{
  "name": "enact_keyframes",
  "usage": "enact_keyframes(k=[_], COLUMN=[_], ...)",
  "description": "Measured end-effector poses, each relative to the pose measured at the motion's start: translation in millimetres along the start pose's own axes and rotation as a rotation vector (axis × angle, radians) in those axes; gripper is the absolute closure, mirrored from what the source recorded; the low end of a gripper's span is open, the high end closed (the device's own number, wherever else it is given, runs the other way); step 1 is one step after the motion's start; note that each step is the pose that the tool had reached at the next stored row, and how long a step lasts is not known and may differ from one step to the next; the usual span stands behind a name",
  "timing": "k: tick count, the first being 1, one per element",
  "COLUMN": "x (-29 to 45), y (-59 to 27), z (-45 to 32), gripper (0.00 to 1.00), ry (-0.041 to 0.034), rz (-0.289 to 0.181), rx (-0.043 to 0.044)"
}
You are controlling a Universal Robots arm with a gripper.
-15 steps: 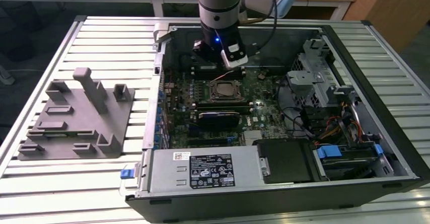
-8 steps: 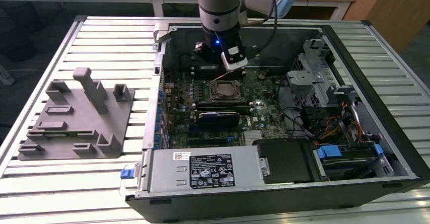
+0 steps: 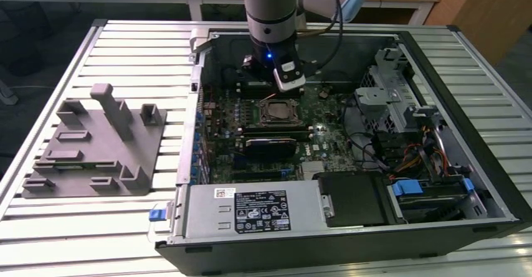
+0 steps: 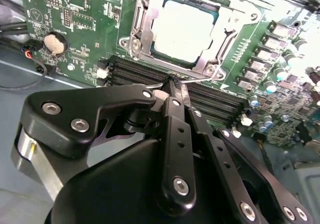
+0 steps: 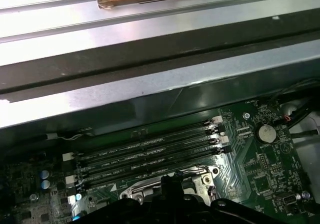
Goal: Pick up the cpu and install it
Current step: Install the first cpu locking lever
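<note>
The cpu (image 4: 186,31), a flat square chip with a pale silvery top, is seen seated level within the metal socket frame (image 4: 141,31) on the green motherboard (image 4: 85,13).

arm (image 3: 270,9): silver-grey tube, pale blue joint cap, black cable (image 3: 340,22)
wrist (image 3: 272,46): black collar, blue light (image 3: 268,56)
gripper (image 4: 174,83): black linkages, silver screws (image 4: 80,125)

Open black metal computer case (image 3: 332,249) is lying on slatted silver metal table (image 3: 124,46), with grey plastic fixture (image 3: 91,146) sitting at the exterior view's left of it. Green motherboard (image 4: 85,13) is lying inside. Silvery square cpu (image 4: 185,31) is sitting in black-and-metal socket frame (image 4: 136,38), with black memory slots (image 4: 135,73) running just beside.
</note>
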State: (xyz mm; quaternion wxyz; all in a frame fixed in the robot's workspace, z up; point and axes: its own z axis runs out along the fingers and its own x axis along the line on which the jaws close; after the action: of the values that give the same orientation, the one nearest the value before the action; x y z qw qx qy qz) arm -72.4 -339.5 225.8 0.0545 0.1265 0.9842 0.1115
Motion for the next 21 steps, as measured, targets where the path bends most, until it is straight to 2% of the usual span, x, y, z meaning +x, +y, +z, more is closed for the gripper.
enact_keyframes(k=[4, 11, 16, 21], x=[0.1, 0.2, 1.0, 4.4], y=[-0.5, -0.6, -1.2, 0.5], z=[1.9, 2.9, 5.3, 6.9], gripper=[0.89, 0.89, 0.89, 0.89], ry=[-0.0164, -0.018, -0.0411, -0.0455], rz=[-0.002, -0.001, 0.014, 0.03], rx=[-0.0044, -0.0052, -0.0062, -0.0048])
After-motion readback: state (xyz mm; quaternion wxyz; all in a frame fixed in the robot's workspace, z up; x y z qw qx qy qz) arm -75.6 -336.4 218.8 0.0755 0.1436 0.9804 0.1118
